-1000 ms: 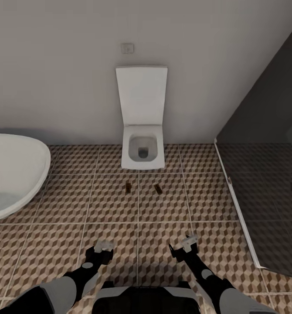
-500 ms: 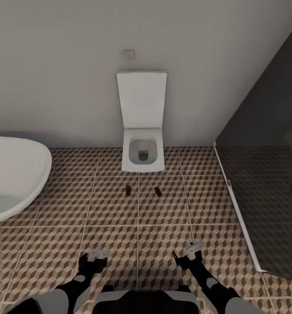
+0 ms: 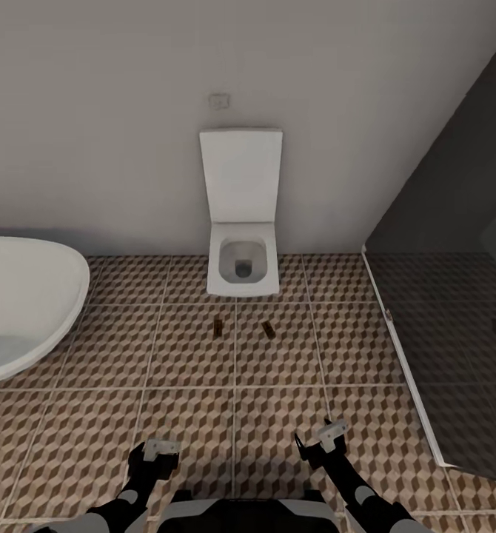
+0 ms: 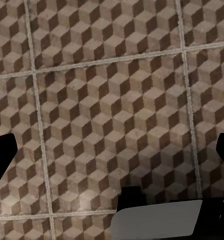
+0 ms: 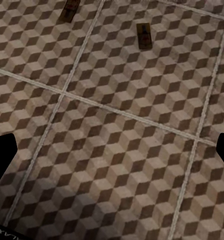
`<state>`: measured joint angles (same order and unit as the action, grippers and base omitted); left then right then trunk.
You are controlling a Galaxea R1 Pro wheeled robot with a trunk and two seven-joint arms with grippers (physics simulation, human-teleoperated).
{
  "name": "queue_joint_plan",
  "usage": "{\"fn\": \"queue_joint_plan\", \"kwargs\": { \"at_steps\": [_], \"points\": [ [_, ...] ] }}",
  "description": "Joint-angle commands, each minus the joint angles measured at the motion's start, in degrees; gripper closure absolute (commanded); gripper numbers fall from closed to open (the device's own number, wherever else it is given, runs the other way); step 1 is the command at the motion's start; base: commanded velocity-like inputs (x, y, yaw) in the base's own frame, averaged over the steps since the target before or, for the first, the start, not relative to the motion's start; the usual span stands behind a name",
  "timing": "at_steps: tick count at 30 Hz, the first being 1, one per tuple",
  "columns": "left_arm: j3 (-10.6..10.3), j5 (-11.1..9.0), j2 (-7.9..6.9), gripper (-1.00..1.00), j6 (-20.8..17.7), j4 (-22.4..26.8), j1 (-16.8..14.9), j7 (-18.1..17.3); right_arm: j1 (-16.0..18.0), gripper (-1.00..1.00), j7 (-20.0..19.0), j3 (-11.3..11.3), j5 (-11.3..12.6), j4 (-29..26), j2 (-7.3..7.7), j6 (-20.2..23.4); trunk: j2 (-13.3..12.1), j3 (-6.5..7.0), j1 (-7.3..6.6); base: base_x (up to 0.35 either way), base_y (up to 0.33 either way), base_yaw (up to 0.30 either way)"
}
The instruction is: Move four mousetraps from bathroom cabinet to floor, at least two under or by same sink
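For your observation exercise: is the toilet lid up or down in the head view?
Up. The toilet lid stands upright against the wall, and the open bowl shows below it, behind two mousetraps on the bathroom floor.

No readable text, labels or numbers on bathroom floor (image 3: 203,414), toilet (image 3: 240,215) or wall. Right wrist view: fragment of pale lettering on dark robot part (image 5: 4,229) at frame corner, cut off and seemingly upside down, not legible. Left wrist view: faint pale marks on dark robot part (image 4: 223,202) at frame edge, too small to read.
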<state>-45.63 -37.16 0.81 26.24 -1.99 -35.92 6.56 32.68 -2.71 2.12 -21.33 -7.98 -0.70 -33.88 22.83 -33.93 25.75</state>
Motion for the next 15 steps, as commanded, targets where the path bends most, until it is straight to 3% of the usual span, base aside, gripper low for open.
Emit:
{"fn": "queue_joint_plan", "kwargs": {
  "at_steps": [1,15],
  "points": [
    [-0.4,0.1,0.07,-1.0,0.4,-0.2,0.1,0.3,0.0,-1.0,-0.3,0.3,0.0,0.0,0.0,-0.2,0.1,-0.02,0.03,0.0,0.0,-0.017],
    [-0.4,0.0,0.36,-1.0,0.7,-0.3,2.5,0.4,-1.6,-1.0,-0.2,0.3,0.1,0.0,0.0,-0.3,0.1,0.13,0.03,0.0,0.0,-0.003]
  ]
}}
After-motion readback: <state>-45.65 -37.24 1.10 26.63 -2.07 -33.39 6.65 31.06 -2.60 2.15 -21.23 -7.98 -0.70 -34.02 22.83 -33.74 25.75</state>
